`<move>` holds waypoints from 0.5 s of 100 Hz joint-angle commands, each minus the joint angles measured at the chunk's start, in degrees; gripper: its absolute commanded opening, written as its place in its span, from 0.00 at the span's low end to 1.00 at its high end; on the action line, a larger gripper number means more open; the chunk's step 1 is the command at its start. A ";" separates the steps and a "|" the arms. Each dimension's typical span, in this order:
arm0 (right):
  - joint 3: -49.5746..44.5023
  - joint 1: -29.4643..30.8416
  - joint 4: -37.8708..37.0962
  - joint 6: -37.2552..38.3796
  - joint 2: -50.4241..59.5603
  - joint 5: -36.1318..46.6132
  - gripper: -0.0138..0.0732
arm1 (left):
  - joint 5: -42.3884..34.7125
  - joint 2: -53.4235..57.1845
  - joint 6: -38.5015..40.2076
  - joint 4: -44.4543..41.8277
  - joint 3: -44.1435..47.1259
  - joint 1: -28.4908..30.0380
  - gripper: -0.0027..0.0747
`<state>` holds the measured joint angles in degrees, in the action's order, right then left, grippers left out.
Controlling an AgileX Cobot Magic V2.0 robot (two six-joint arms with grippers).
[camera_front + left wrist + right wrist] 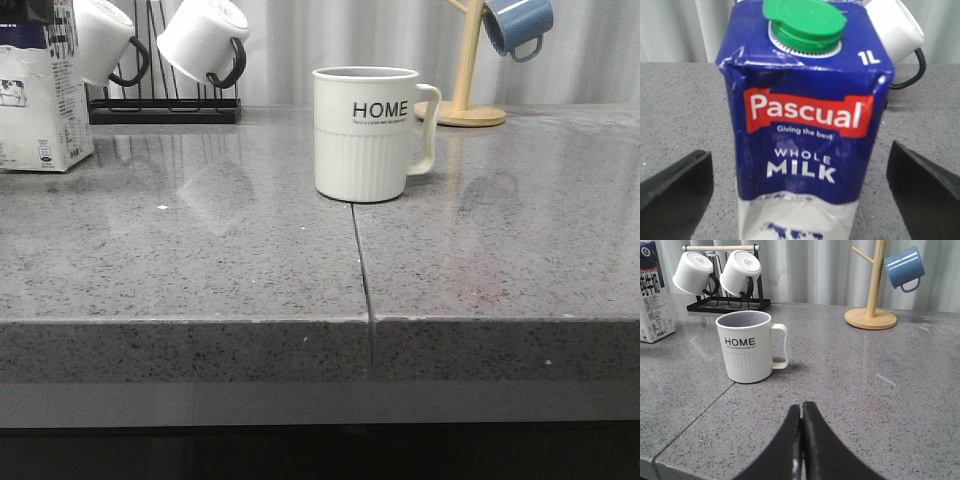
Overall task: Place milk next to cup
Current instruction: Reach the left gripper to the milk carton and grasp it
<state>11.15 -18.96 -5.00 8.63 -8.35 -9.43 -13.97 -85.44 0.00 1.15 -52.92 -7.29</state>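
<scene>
1. On my far left, the tall white milk carton with the dark blue top and green screw cap (40,90) stands upright at the back left of the grey speckled stone worktop (200,260), just beside the black wire rack (165,108) that carries two plain white mugs with black handles (205,38).
2. My left tool (800,190) is apart, one finger either side of the carton, and I see no contact yet. I judge the step in hand to be the approach to the grasp.
3. Next I need to bring that tool forward, clamp it on the carton's sides, then lift and carry it rightward.
4. The cream-white ribbed ceramic cup lettered "HOME" (365,135) sits mid-worktop, well apart from the carton, handle pointing right. The bare stretch on its left looks the natural landing place.
5. My right tool (801,440) is together, holding nothing, held well above the worktop in front of the cup.
6. Far right, a blue mug (518,25) hangs on a wooden stand (468,80).
</scene>
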 commanded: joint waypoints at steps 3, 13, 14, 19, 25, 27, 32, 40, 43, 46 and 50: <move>1.47 -0.06 -0.01 -0.04 -0.42 4.05 0.08 | -6.40 -0.57 0.78 0.84 -3.25 -0.22 0.91; 1.47 -0.06 -0.01 -0.04 -0.42 4.05 0.08 | -8.79 -2.64 0.78 0.84 -4.16 -0.22 0.90; 1.47 -0.06 -0.01 -0.04 -0.42 4.05 0.08 | -9.04 -2.78 0.78 0.84 -4.27 -0.22 0.90; 1.47 -0.06 -0.01 -0.04 -0.42 4.05 0.08 | -9.58 -3.40 0.78 0.84 -4.37 -0.22 0.86; 1.47 -0.06 -0.01 -0.04 -0.42 4.05 0.08 | -9.98 -3.55 0.78 0.84 -4.37 -0.22 0.77; 1.47 -0.06 -0.01 -0.04 -0.42 4.05 0.08 | -9.98 -3.55 0.78 0.84 -4.37 -0.22 0.73; 1.47 -0.06 -0.01 -0.04 -0.42 4.05 0.08 | -9.86 -3.55 0.78 0.84 -4.37 -0.22 0.62; 1.47 -0.06 -0.01 -0.04 -0.42 4.05 0.08 | -9.86 -3.55 0.78 0.84 -4.37 -0.22 0.47; 1.47 -0.06 -0.01 -0.04 -0.42 4.05 0.08 | -9.86 -3.55 0.78 0.84 -4.37 -0.22 0.42; 1.47 -0.06 -0.01 -0.04 -0.42 4.05 0.08 | -9.86 -3.45 0.78 0.84 -4.37 -0.22 0.40; 1.47 -0.06 -0.01 -0.04 -0.42 4.05 0.08 | -9.76 -3.02 0.78 0.84 -4.37 -0.47 0.39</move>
<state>11.15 -18.96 -4.97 8.63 -8.35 -9.43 -18.45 -91.01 0.00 1.57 -55.15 -7.29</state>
